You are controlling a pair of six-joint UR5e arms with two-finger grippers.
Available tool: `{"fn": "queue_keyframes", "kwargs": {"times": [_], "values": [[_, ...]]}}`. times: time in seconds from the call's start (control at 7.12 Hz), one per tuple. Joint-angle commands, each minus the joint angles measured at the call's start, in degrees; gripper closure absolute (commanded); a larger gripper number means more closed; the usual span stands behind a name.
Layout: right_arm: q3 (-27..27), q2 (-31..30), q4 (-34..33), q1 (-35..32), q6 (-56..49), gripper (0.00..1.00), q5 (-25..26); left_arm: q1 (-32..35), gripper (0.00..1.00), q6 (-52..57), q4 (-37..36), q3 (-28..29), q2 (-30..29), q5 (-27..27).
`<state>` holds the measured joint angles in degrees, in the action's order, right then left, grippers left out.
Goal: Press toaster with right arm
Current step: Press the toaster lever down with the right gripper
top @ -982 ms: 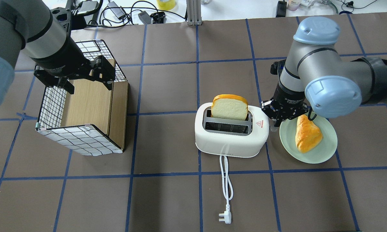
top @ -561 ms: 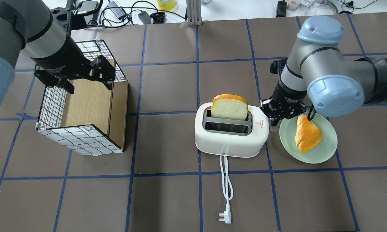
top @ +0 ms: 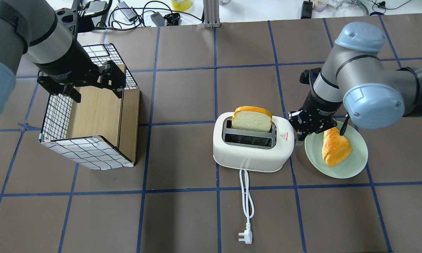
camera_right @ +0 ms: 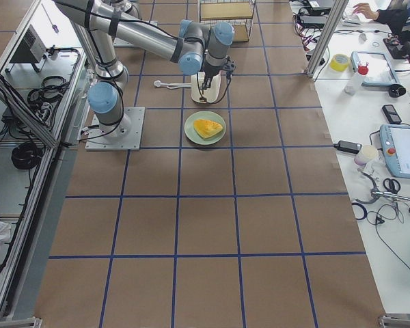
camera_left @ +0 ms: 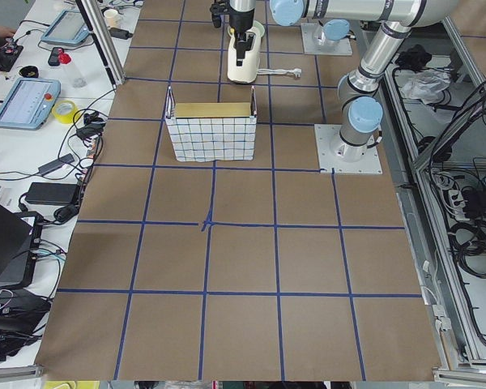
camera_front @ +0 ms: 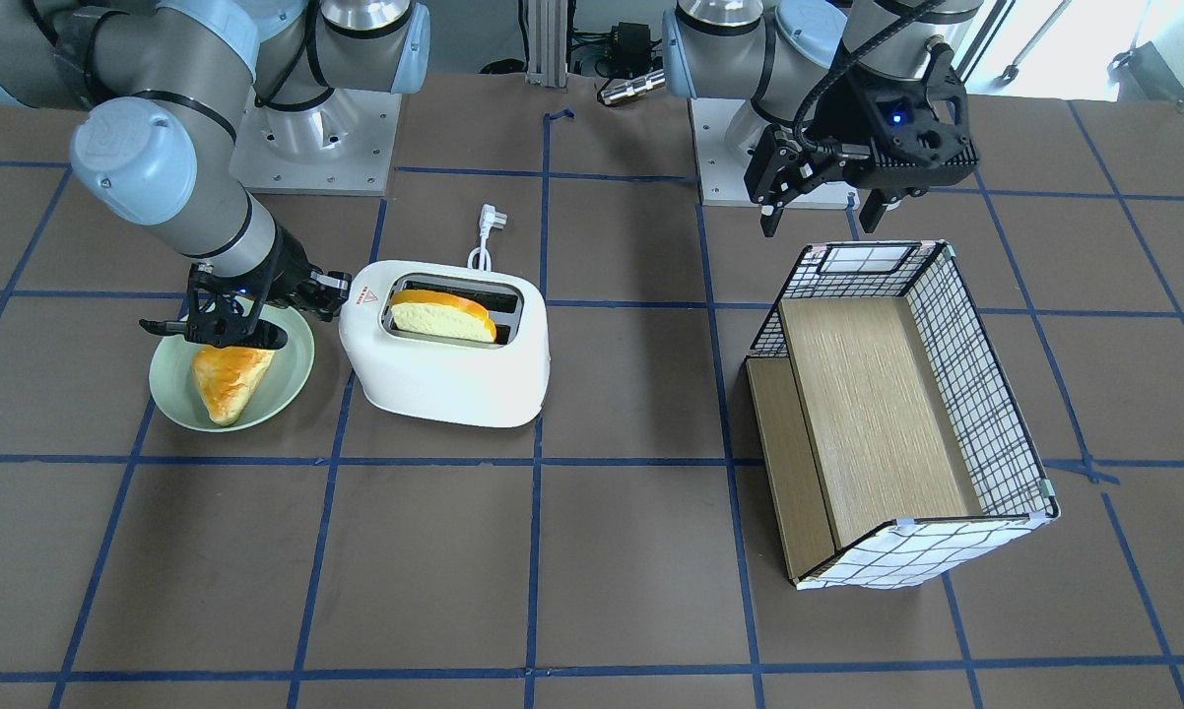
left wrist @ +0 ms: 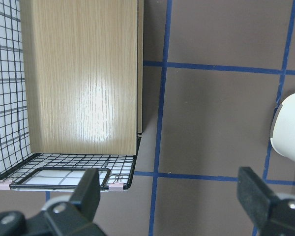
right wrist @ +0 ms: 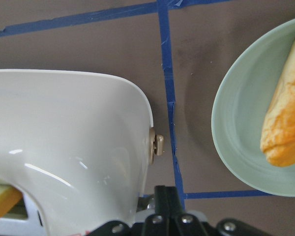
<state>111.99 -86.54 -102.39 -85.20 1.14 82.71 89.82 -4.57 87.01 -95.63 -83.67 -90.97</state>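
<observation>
The white toaster (top: 249,154) stands mid-table with a slice of bread (top: 251,119) upright in its far slot. My right gripper (top: 299,135) is shut and points down at the toaster's right end, between it and the green plate (top: 351,165). In the right wrist view the shut fingertips (right wrist: 164,196) hang just above the toaster's side knob (right wrist: 157,146), beside the white body (right wrist: 64,128). In the front view the right gripper (camera_front: 247,330) is low beside the toaster (camera_front: 434,379). My left gripper (top: 96,93) is open and empty above the checked wire-and-wood box (top: 91,151).
The green plate holds an orange pastry (top: 334,147) right next to my right gripper. The toaster's white cord and plug (top: 245,237) trail toward the near edge. The wire box (camera_front: 907,561) lies on its side at the left. Cables and devices lie beyond the far edge.
My right gripper has moved slightly down at the toaster's right end. The bread slice sits a little lower in its slot. The left arm has not moved.
</observation>
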Motion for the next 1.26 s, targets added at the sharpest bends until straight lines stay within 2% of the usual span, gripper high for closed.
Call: {"fn": "queue_keyframes", "kwargs": {"times": [0.0,1.12], "values": [[0.77,0.05,0.0,0.56,-0.17,1.0,-3.52,0.0,0.0,0.0,0.0,0.0,0.0,0.0],[1.65,1.98,-0.44,3.37,-1.75,1.0,-5.37,0.0,0.0,0.0,0.0,0.0,0.0,0.0]]}}
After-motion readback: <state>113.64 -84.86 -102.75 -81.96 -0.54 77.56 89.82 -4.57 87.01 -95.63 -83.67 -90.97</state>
